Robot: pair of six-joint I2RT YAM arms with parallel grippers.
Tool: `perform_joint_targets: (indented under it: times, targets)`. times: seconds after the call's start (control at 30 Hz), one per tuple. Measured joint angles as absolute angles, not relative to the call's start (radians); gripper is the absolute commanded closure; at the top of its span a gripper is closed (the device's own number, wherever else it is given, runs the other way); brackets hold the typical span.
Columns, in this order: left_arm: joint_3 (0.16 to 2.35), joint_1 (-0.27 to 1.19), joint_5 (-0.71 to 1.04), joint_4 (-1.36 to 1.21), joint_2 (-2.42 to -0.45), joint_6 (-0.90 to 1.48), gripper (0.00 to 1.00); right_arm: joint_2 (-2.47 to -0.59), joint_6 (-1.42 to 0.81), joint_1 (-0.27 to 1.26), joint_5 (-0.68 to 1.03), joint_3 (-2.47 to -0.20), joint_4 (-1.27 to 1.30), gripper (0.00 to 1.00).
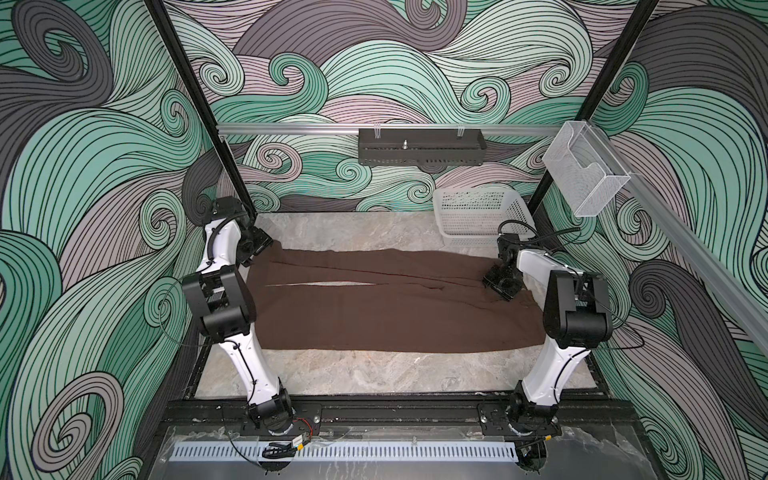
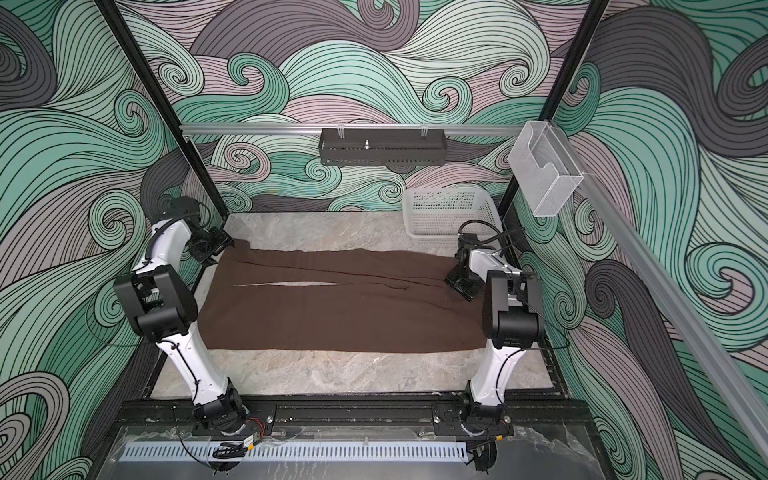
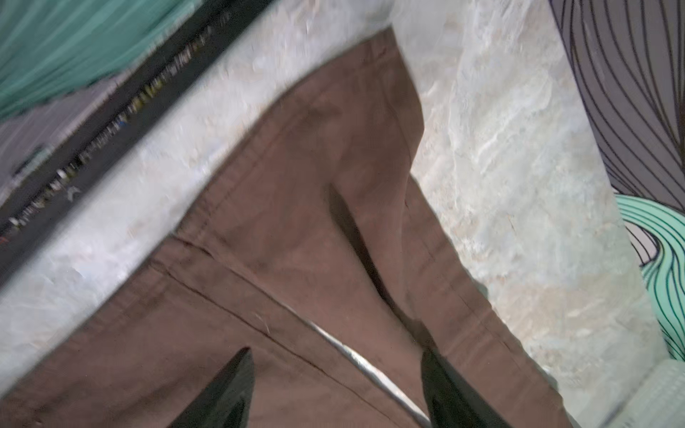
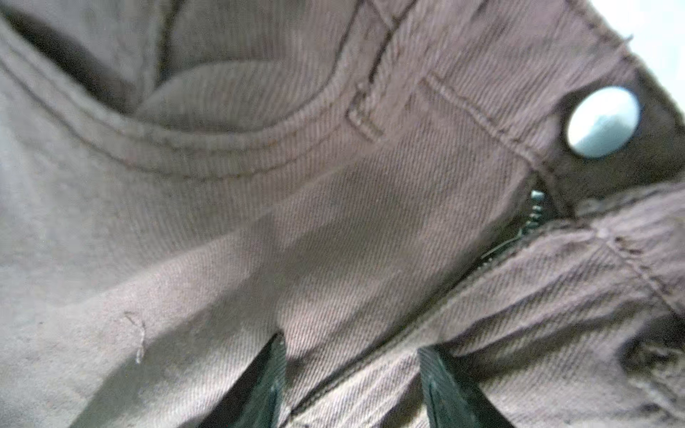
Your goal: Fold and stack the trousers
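Brown, soft-fabric, wide-legged trousers [image 1: 390, 307] lie flat beneath the spread left gripper [image 3: 335, 374] and spread right gripper [image 4: 352, 359], where a shallow pinch may catch one layer, skewing the fold.

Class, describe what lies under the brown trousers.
The marbled tabletop lies under the trousers; it shows around them and through the gap between the legs. Whatever else sits beneath the fabric is covered.

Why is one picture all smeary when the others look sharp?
Left wrist view: the trousers and table are streaked, as if the camera were moving. Right wrist view: very close and slightly soft, with glare on the shiny button. Both top views: sharp and evenly lit.
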State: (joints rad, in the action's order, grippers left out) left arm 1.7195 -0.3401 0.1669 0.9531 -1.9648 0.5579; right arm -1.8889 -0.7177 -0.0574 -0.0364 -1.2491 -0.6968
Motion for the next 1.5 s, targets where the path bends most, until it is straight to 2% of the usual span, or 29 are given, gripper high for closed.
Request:
perform_joint_targets:
  times: [0.23,0.43,0.57,0.73,0.83,0.97,1.2,1.4,1.5]
  targets:
    - [1.433,-0.355,0.236,0.878,-2.029,0.598,0.29,-1.877,-0.775,-0.116,0.046,-1.218,-0.682,0.43]
    - [1.302,-0.398,0.231,0.818,-1.939,0.613,0.3,-1.74,-0.78,-0.144,0.018,-1.056,-0.715,0.41]
    - [1.19,-0.453,0.223,0.819,-1.86,0.614,0.3,-1.66,-0.785,-0.149,0.001,-0.984,-0.768,0.34]
    - [1.169,-0.502,0.199,0.853,-1.83,0.598,0.3,-1.557,-0.783,-0.151,-0.007,-1.002,-0.809,0.22]
    - [1.187,-0.524,0.195,0.888,-1.801,0.575,0.29,-1.521,-0.782,-0.152,-0.029,-1.081,-0.818,0.22]
    - [1.264,-0.529,0.223,0.923,-1.789,0.545,0.28,-1.568,-0.786,-0.166,-0.045,-1.221,-0.811,0.28]
    - [1.414,-0.456,0.266,0.944,-1.797,0.523,0.28,-1.841,-0.778,-0.217,-0.053,-1.416,-0.797,0.35]
    - [1.616,-0.383,0.281,0.949,-1.929,0.527,0.33,-2.006,-0.751,-0.247,-0.043,-1.517,-0.797,0.49]
    - [1.663,-0.363,0.281,0.946,-2.013,0.534,0.34,-2.035,-0.746,-0.251,-0.031,-1.522,-0.799,0.61]
